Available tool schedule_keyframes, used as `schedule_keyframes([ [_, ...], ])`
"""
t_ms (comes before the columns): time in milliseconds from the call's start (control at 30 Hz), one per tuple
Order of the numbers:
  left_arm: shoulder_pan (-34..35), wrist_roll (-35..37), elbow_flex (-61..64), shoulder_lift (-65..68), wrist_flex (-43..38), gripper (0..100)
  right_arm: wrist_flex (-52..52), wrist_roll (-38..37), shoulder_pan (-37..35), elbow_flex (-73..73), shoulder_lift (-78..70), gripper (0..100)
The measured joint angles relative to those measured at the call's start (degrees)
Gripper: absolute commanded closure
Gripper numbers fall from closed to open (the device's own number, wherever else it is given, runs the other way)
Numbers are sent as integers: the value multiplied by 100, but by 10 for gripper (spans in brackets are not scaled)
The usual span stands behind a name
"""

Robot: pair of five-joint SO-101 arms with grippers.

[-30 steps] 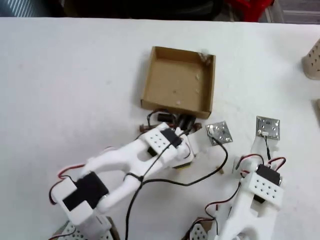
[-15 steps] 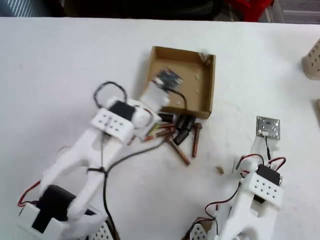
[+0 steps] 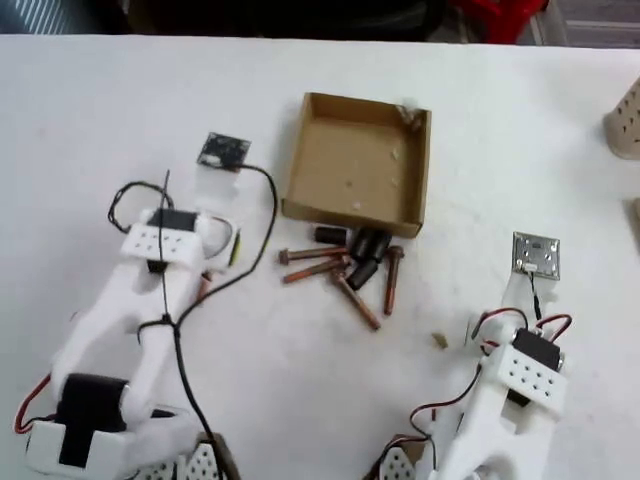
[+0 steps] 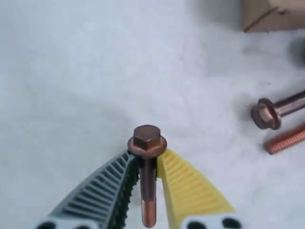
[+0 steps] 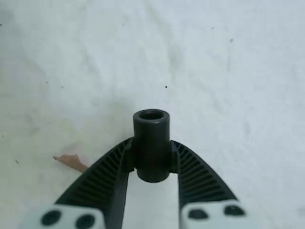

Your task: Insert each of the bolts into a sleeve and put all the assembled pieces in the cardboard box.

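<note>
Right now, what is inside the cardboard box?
The cardboard box holds only a few pale specks, no assembled pieces. Its near wall hides a thin strip of the floor.

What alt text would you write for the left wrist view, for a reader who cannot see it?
The left gripper grips a copper bolt by its shank, hex head sticking out in front, above the white table. Two more bolts lie farther off, near a corner of the box.

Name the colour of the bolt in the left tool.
Copper-brown; the bolt shows best in the left wrist view.
</note>
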State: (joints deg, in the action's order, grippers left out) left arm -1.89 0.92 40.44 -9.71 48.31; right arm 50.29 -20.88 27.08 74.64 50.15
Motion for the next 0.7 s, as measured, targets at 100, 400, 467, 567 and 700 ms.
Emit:
schedule_keyframes([
  [100, 35, 0, 53, 0, -255, 928, 0, 0, 0, 0, 9, 899],
  [400, 35, 0, 53, 0, -316, 928, 0, 0, 0, 0, 9, 904],
  [467, 35, 0, 53, 0, -316, 928, -18, 88, 0, 0, 9, 904],
  [567, 35, 0, 53, 0, -316, 928, -18, 141, 343, 0, 9, 904],
  [700, 35, 0, 53, 0, -316, 928, 53, 114, 571, -9, 9, 904],
])
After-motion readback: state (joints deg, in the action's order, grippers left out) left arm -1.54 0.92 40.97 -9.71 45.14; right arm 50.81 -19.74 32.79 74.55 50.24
